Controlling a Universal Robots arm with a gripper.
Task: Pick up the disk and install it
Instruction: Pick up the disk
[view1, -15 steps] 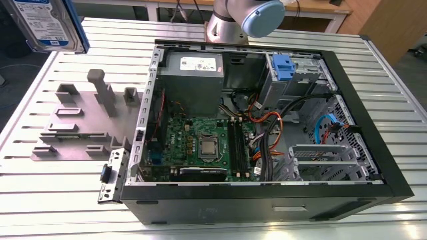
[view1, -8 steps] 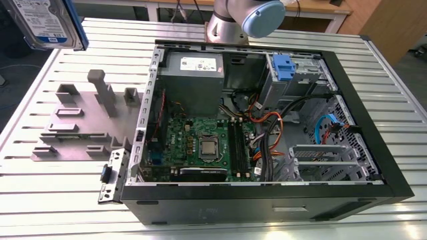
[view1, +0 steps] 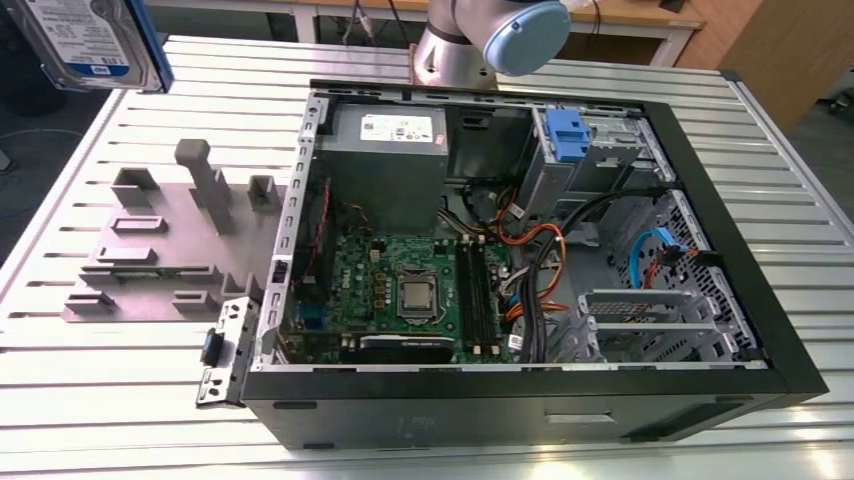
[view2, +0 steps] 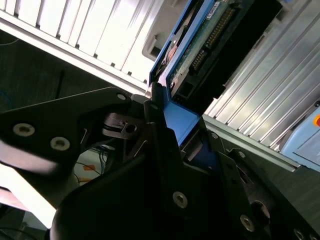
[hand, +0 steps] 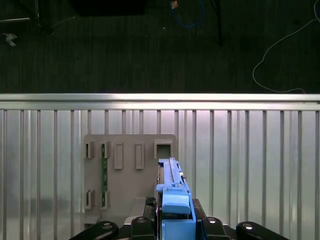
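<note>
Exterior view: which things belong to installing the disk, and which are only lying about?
For the job: disk, held in the jaws; open computer case; drive bay inside it.
Just lying about: grey holder plate on the table; power supply box in the case.

In the exterior view the disk (view1: 88, 40) is cut off by the picture's top and left edges, the arm (view1: 461, 45) by its top edge. In the first wrist view the claw (hand: 175, 222) hides the disk's near end and is itself cropped.
</note>
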